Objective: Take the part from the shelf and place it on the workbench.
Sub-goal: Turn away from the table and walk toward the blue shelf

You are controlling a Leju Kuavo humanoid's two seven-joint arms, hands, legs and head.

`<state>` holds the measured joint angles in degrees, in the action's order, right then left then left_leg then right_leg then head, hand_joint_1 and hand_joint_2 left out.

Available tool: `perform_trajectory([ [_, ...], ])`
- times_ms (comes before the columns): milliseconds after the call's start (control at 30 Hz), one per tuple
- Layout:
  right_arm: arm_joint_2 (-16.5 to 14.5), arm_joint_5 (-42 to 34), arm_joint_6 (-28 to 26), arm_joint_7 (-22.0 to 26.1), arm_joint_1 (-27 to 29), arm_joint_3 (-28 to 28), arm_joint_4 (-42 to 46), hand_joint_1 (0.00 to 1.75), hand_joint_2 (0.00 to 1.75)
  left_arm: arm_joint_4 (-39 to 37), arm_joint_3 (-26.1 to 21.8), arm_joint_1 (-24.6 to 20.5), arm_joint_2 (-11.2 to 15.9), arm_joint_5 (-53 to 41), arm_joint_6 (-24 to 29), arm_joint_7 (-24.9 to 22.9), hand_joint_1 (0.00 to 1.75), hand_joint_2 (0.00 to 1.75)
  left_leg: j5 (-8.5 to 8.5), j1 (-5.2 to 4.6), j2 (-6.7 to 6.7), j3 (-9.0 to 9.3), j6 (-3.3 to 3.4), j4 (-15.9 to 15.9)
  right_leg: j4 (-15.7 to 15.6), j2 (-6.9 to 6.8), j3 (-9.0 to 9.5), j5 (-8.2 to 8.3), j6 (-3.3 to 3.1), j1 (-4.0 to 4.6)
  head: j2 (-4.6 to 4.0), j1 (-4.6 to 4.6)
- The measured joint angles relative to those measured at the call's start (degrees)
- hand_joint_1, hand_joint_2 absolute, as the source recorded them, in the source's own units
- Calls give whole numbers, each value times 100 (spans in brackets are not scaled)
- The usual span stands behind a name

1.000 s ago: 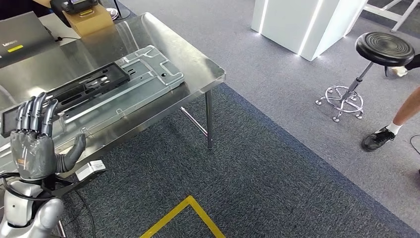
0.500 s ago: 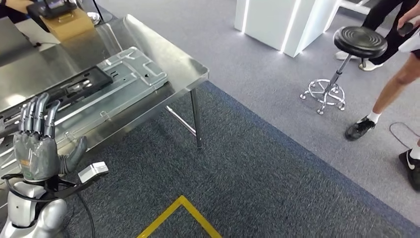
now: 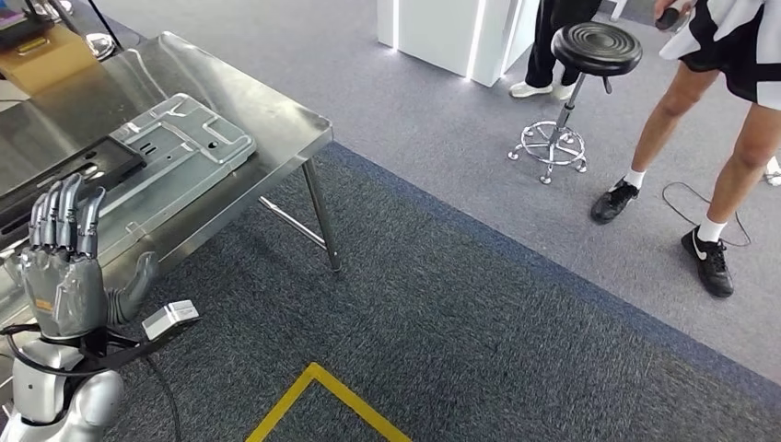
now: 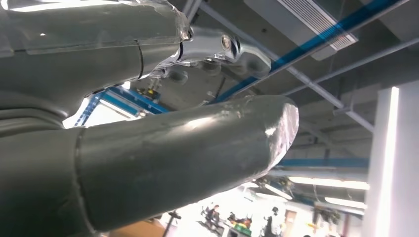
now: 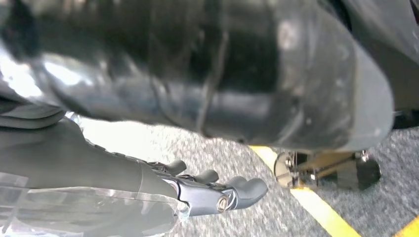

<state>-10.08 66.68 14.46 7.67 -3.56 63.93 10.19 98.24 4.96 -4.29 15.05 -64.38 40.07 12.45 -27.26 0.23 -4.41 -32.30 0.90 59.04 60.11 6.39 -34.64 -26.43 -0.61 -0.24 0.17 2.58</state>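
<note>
Two hands were empty at this moment. The left hand [image 3: 63, 276] was held up, palm flat, its fingers [image 3: 64, 207] straight and close side by side, the thumb poking out to the side, with nothing in it. The right hand [image 5: 217, 192] hung low over the carpet, near a yellow floor line [image 5: 316, 207]. Its fingers were loosely stretched out and a little apart, and it held nothing too.

Just past the left fingertips stood the shiny workbench [image 3: 276, 115]. A black part [image 3: 64, 175] lay on it, closest to those fingertips. It rested on top of a flat silver part [image 3: 184, 138] that reached further away from the hand, toward the workbench corner.

Far off to the right side of the left hand were a black stool [image 3: 594, 46] and a person [image 3: 728, 138] standing by it.

No shelf could be seen. Since parts already lay on the workbench and both hands were free, it looked like the putting-down step was done. Whether another part had to be fetched, I could not tell.
</note>
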Motion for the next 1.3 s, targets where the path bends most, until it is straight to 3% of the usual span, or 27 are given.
perform_trajectory([
  [67, 3, -11, 0, -2, 6, 5, -1, 0, 0, 4, -5, -8, -1, -1, 1, 5, 0, 0, 41, 5, 143, 33, 25, -82, 6, 41, -21, 9, 62, -8, 0, 0],
  [133, 7, -20, 1, -2, 5, 16, 0, 0, 0, 8, -5, -12, -4, 1, 3, 4, 0, 87, 97, 25, 312, 78, 72, -189, 280, -217, -148, -184, 110, 17, 0, -3],
  [200, 9, -25, 2, -2, 1, 31, 0, 0, 0, 9, -5, 8, -7, 33, 0, -18, 0, 175, 113, 11, 477, 76, 104, -215, 945, -515, -465, -562, 152, 9, 0, -5],
  [267, 9, -27, 3, -2, 6, 48, 0, 0, 0, 4, -6, 40, -10, 149, -43, -54, 0, 175, 109, -1, 644, 52, 108, -203, 1449, -593, -700, -741, 192, -18, 0, -5],
  [300, 11, -28, 3, -2, 10, 57, 0, 0, 0, -2, -6, 52, -11, 249, -93, -72, 0, 175, 107, -1, 722, 44, 106, -197, 1418, -612, -667, -673, 205, -28, 0, -5],
  [367, 19, -33, 3, -3, 18, 79, 0, 0, 0, -35, -6, 66, -11, 576, -298, -87, 0, 175, 95, -3, 857, 43, 87, -175, 732, -739, -264, -344, 204, -39, 0, -6],
  [433, 26, -45, 4, -6, 18, 93, 0, 0, 0, -118, -10, 90, -11, 1049, -587, -45, 0, 175, 74, -17, 961, 51, 32, -148, 61, -904, 108, -115, 150, -16, 0, -5],
  [467, 27, -53, 4, -8, 17, 97, 0, 0, 0, -178, -17, 114, -14, 1282, -713, 0, 0, 175, 67, -23, 1006, 57, -3, -139, -81, -940, 175, -84, 113, 0, 0, -4],
  [533, 27, -71, 3, -9, 22, 107, 0, 0, 0, -322, -32, 185, -35, 1650, -867, 128, 0, 175, 68, -22, 1094, 76, -72, -146, -102, -848, 154, -54, 42, 23, 0, -4],
  [567, 26, -79, 3, -9, 28, 113, 0, 0, 0, -402, -39, 228, -57, 1778, -912, 192, 0, 175, 48, -9, 1089, 79, -108, -134, -131, -795, 158, -29, 6, 17, 0, -3],
  [633, 26, -88, 3, -9, 31, 125, 1, 0, 0, -573, -57, 335, -107, 1934, -961, 286, 0, 175, -158, 23, 877, -10, -167, 104, -194, -696, 167, 32, -75, -11, 0, -2],
  [700, 26, -91, 3, -9, 26, 134, 1, 0, 0, -770, -98, 476, -162, 2125, -1059, 328, 0, 175, -551, 49, 586, -289, -201, 755, -211, -588, 145, 71, -124, -14, 0, 0],
  [733, 26, -91, 2, -9, 27, 138, 1, 0, 0, -895, -132, 545, -214, 2337, -1193, 350, 0, 175, -701, 53, 522, -440, -211, 1102, -205, -524, 126, 81, -132, -7, 0, 1],
  [767, 26, -91, 2, -9, 31, 141, 1, 0, 0, -1055, -177, 609, -288, 2668, -1423, 397, 0, 175, -760, 55, 491, -535, -215, 1326, -196, -451, 109, 89, -133, -1, 0, 1],
  [800, 27, -91, 2, -9, 37, 143, 2, 0, 0, -1250, -234, 663, -382, 3066, -1696, 490, 0, 175, -706, 56, 477, -537, -212, 1348, -181, -377, 95, 94, -130, 3, 0, 1],
  [867, 27, -90, 3, -9, 44, 145, 1, 0, 0, -1703, -356, 746, -573, 3782, -2172, 785, 0, 175, -350, 64, 404, -243, -188, 775, -141, -228, 73, 97, -116, 3, 0, -1],
  [933, 28, -86, 7, -8, 39, 145, 1, 0, 0, -2165, -471, 778, -726, 4181, -2448, 1057, 0, 175, -129, 72, 200, 89, -158, 106, -99, -104, 45, 99, -75, 6, 0, -1],
  [1000, 30, -79, 12, -2, 39, 145, 1, 0, 0, -2661, -610, 767, -857, 4537, -2813, 1199, 0, 175, -121, 44, 113, 194, -121, -111, -87, -7, 8, 119, 0, -6, 0, -1],
  [1067, 30, -69, 26, 4, 58, 149, 0, 0, 0, -3263, -805, 708, -1002, 4961, -3356, 1311, 0, 175, -70, 18, 226, 207, -47, -153, -79, 39, -30, 136, 73, -31, 0, -1],
  [1133, 33, -56, 41, 5, 64, 160, 1, 0, 0, -3893, -1018, 628, -1131, 5271, -3836, 1514, 0, 175, -15, 20, 355, 211, 49, -210, 123, -183, -135, -17, 100, -26, 0, -6],
  [1200, 36, -40, 54, 8, 51, 175, 2, 0, 0, -4502, -1227, 588, -1214, 5390, -4061, 1778, 0, 175, 2, 10, 507, 200, 105, -233, 724, -478, -410, -388, 111, -12, 0, -12],
  [1267, 36, -28, 62, 10, 51, 187, 2, 0, 0, -5010, -1407, 563, -1272, 5433, -4147, 1921, 0, 175, -3, -6, 676, 184, 120, -230, 1370, -571, -695, -661, 143, -23, -1, -15],
  [1300, 39, -24, 63, 11, 56, 192, 2, 0, 0, -5217, -1479, 531, -1298, 5460, -4200, 1926, 0, 175, -5, -9, 749, 180, 121, -228, 1458, -593, -715, -652, 155, -32, -1, -14],
])
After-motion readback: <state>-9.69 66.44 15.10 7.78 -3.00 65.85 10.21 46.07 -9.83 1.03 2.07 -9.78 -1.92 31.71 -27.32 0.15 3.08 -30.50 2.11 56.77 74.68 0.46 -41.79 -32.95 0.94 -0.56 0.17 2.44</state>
